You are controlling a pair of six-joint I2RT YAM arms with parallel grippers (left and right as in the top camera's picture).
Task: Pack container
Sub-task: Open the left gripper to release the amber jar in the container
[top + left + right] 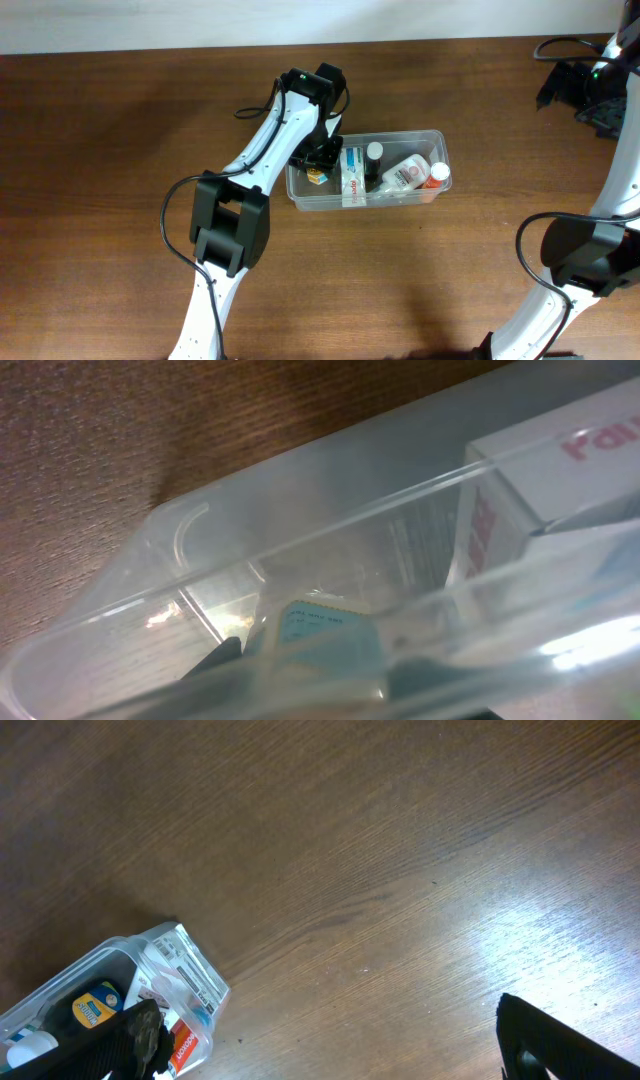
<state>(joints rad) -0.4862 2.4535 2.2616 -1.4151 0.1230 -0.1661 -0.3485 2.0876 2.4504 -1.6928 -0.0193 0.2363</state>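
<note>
Now your left claw [320, 157] hangs over the left end of the container [400, 198], mid-frame in the overhead view, probably to set a small teal-labelled item [318, 628] beside the white box [351, 172]. Its jaws are partly open. Your right claw [580, 90] sits at upper right, well apart and out of the way, its jaws wide open. The brown wooden table [120, 120] meets a pale strip [200, 25] along the top edge.

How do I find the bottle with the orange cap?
Find the clear container in the middle of the brown table. At its right end lies a white bottle on its side. Only it has an orange cap; the bottle beside it has a white one.
</note>
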